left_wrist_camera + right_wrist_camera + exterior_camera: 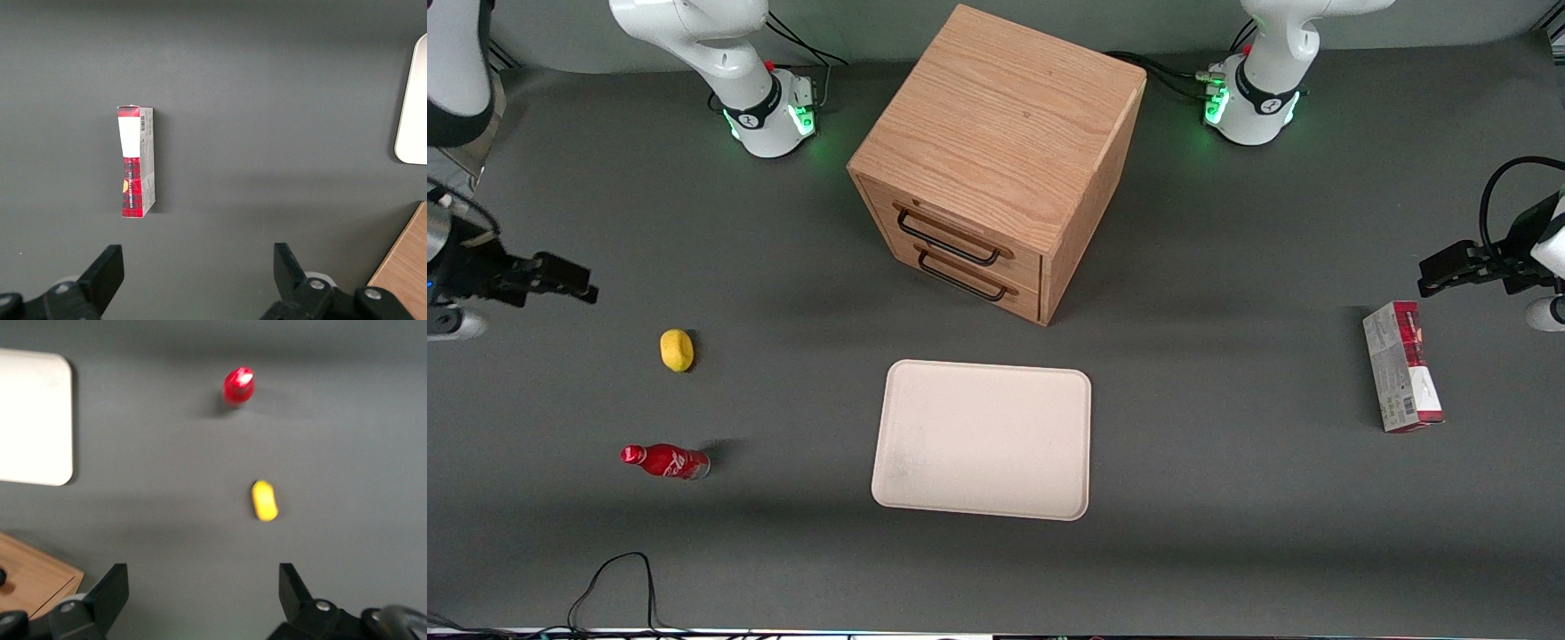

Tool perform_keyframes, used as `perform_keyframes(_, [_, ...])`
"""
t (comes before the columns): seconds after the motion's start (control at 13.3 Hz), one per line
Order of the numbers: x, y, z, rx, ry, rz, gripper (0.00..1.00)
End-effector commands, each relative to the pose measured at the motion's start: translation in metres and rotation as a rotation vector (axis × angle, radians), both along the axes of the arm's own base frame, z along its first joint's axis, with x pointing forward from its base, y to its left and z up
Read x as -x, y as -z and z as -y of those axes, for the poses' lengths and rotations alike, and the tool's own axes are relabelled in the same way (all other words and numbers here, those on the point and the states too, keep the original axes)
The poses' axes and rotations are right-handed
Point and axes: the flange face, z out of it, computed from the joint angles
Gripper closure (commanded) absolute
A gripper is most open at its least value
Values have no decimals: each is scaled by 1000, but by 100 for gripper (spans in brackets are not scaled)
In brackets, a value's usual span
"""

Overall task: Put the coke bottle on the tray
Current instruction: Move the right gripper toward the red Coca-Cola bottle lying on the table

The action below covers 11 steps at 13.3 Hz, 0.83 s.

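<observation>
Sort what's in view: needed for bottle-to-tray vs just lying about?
Needed: coke bottle, standing on the table; tray, nothing on it; claw, open, holding nothing, farther from the front camera than the bottle.

Lying about: lemon; wooden drawer cabinet; red-and-grey carton, toward the parked arm's end.

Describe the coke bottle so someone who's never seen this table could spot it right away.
Start at the cream tray in front of the wooden drawer cabinet, then look toward the working arm's end, where the open gripper hovers. The coke bottle stands nearer the front camera than the yellow lemon: small, red, white script, red cap.
</observation>
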Motion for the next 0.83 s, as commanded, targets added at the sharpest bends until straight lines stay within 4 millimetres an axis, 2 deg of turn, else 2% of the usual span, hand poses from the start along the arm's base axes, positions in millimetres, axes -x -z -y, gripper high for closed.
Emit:
perform_keyframes(0.0, [-57, 5, 32, 11, 12, -31, 0])
perform_keyframes(0.15, [-82, 9, 39, 16, 19, -26, 0])
perform_keyframes(0.23, [-87, 12, 40, 14, 20, -21, 0])
perform_keyframes(0.53, [-90, 15, 36, 12, 18, -14, 0])
perform_keyframes(0.75, [-95, 33, 33, 10, 15, -42, 0])
